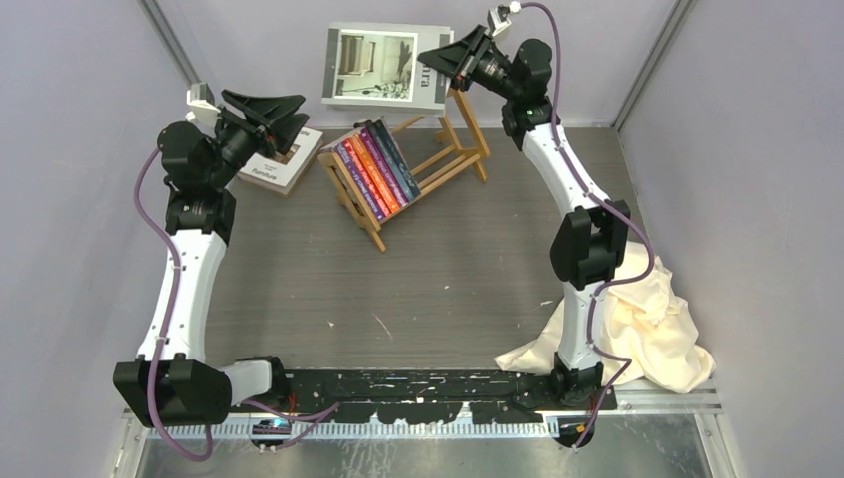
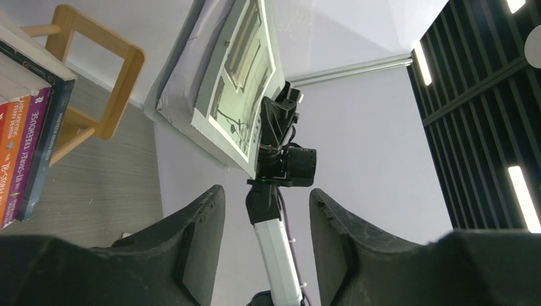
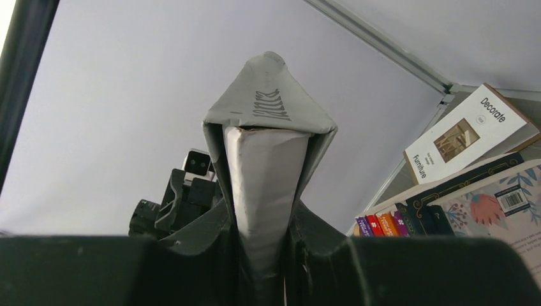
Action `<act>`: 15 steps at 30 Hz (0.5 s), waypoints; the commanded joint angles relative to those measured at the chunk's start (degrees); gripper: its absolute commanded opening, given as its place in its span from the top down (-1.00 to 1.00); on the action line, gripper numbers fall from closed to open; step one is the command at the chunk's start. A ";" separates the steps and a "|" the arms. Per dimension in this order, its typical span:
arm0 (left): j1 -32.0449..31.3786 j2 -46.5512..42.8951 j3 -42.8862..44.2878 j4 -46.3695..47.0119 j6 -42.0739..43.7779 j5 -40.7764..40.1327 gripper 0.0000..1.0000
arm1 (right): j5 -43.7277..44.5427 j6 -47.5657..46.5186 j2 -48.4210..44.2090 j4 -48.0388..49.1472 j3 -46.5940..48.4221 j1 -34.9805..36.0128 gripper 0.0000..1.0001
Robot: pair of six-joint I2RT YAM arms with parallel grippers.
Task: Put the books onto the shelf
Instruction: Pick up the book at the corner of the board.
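1. The right gripper (image 1: 445, 57) clamps the grey book (image 1: 383, 65) aloft, far side, above the shelf (image 1: 460, 157).
2. The left gripper (image 1: 299, 113) gapes, holding nothing (white book (image 1: 282, 167) near it, far left).
3. Paperbacks (image 1: 378, 169) fill the shelf's left end.

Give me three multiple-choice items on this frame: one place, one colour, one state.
1. The white "Furniture" book lies: A) on the table, left of the light-wood slatted rack B) inside the rack C) in the left jaws
2. The crumpled cloth at the table's near right is: A) blue B) cream C) black
3. The right jaws are: A) open, empty B) shut on the large grey photo-cover book C) out of view
Key: 1A, flat beside the rack; 2B, pale cream folds; 3B, book clamped between them.
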 commanded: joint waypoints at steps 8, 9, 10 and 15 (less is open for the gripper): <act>0.02 -1.10 -1.90 5.98 -1.47 0.15 -0.24 | 4.52 -10.52 -13.46 0.38 -5.35 0.06 0.38; 0.00 -1.04 -2.11 6.59 -2.00 0.15 -0.25 | 5.35 -11.69 -14.34 0.31 -6.16 0.15 0.37; 0.03 -1.05 -2.25 7.00 -2.35 0.10 -0.26 | 6.18 -13.06 -15.28 -0.08 -6.98 0.14 0.37; 0.03 -1.00 -2.63 7.19 -2.53 -0.18 -0.28 | 8.77 -21.99 -17.79 -8.19 -6.60 0.48 0.35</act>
